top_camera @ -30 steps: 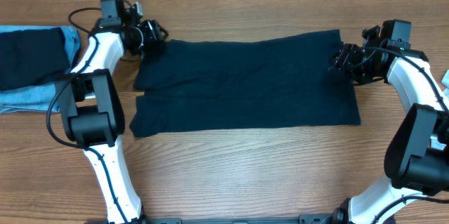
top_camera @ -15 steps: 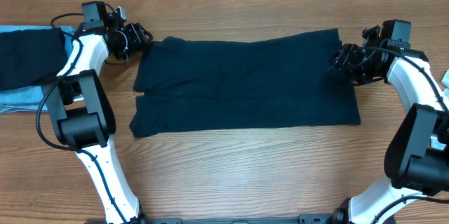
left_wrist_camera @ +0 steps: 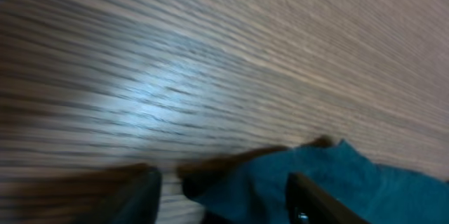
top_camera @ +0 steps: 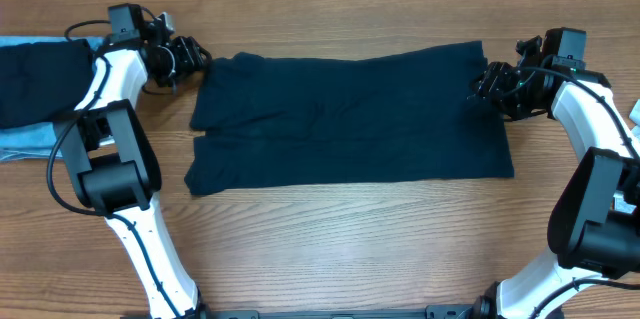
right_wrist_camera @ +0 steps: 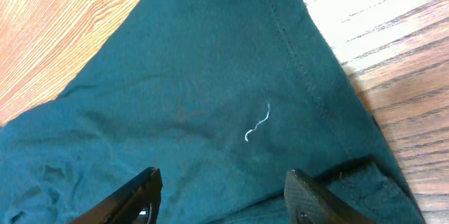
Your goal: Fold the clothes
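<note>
Both the left gripper [top_camera: 190,57] and the right gripper [top_camera: 485,87] have their jaws spread, with nothing pinched that we can see. The navy shirt [top_camera: 350,114] lies flat mid-table [top_camera: 330,244]. Lefty's just off its top-left corner, righty's over its right edge. The denim pieces [top_camera: 35,139] are piled far left.

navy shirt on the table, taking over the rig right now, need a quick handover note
Left gripper: open, at the dark navy cloth shirt's far left corner, holding nothing.
Right gripper: open, over its far right corner.
Shirt lies flat, a wide rectangle in the middle; dark navy piece on light blue denim sits far left.
Done: shirt spread out.
Left to do: grip both corners, fold the shirt.
</note>
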Controlling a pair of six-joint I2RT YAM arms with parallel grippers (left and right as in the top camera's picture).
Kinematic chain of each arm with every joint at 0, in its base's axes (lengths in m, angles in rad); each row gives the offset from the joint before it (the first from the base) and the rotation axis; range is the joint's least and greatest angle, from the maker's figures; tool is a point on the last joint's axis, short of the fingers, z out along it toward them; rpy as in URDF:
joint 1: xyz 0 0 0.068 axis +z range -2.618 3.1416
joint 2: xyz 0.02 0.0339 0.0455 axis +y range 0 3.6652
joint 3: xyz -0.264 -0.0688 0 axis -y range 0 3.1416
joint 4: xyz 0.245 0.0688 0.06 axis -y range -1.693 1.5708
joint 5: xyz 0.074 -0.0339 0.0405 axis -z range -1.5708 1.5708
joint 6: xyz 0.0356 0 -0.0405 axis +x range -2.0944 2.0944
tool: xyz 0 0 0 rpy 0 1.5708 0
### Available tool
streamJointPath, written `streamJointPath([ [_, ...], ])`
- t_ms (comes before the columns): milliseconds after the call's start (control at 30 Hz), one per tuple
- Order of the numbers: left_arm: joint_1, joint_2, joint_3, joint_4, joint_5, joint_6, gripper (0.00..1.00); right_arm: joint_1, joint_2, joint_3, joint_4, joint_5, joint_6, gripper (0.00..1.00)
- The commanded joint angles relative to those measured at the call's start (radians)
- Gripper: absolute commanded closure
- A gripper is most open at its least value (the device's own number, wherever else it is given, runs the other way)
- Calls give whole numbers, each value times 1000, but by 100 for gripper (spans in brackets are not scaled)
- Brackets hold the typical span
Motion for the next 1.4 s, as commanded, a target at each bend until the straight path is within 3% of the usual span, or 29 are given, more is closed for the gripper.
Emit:
streamJointPath([
  [0, -51, 13, 13, -9, -18, 18, 44, 3, -21, 0, 8, -6, 0, 40],
  [100, -66, 13, 13, -9, -26, 19, 51, 3, -21, 0, 8, -6, 0, 41],
  [533, -64, 13, 13, 35, -74, 7, 61, 3, -21, 0, 1, -6, 0, 43],
  [800, -64, 13, 13, 153, 57, -38, 77, 3, -21, 0, -6, -6, 0, 43],
  [1000, -64, 13, 13, 156, 85, -42, 83, 3, -21, 0, -13, -6, 0, 43],
  [1200, -64, 13, 13, 136, 79, -25, 75, 3, -21, 0, -14, -6, 0, 43],
  [1267, -64, 13, 13, 119, 64, -18, 67, 3, -21, 0, -14, -6, 0, 43],
  [1367, -64, 13, 13, 86, 40, -7, 66, 2, -21, 0, -13, -6, 0, 44],
])
